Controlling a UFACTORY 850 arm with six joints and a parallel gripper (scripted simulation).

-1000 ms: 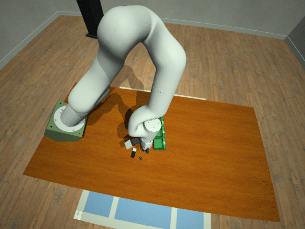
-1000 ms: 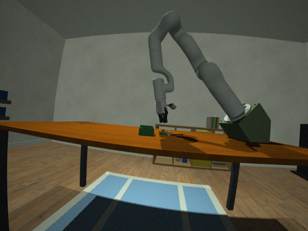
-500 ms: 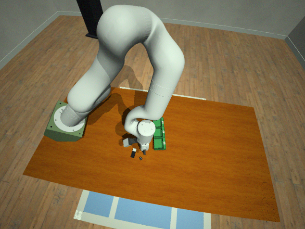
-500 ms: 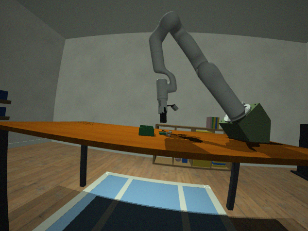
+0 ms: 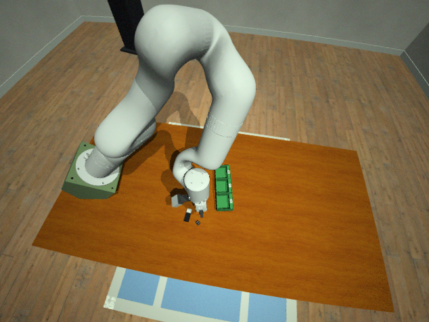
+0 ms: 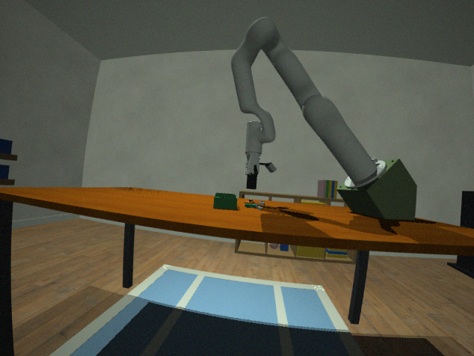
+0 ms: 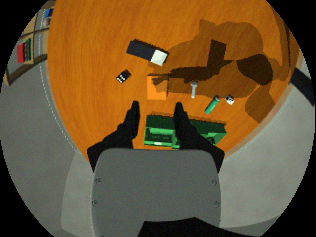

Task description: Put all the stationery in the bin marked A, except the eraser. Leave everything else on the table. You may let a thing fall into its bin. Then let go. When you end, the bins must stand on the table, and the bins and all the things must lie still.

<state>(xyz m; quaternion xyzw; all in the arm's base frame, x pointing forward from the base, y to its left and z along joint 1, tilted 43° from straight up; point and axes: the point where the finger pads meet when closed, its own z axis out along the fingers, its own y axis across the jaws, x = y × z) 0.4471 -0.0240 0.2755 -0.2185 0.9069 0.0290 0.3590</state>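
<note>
Inward from the tabletop's near-left corner (top view), between dark-and-white eraser (image 5: pixel 187 215) (image 7: pixel 146 52) and green bins (image 5: pixel 223 193) (image 6: pixel 225 202) (image 7: pixel 162 120): orange pad (image 7: pixel 156 92), probably sticky notes, lying flat. Gripper (image 5: pixel 201 214) (image 6: pixel 250 187) (image 7: pixel 157 109) above, fingers spread, nothing between. Pad judged light, thin, slightly flexible; best gripped low, across opposite sides, gently, lest sheets bow.

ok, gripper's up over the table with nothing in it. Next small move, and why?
Probably a small shift toward the orange pad, fingers left apart, then lower. The gripper is open and well above the table, and the pad lies outside the gap between its fingers, just beyond their tips in the wrist view.
</note>
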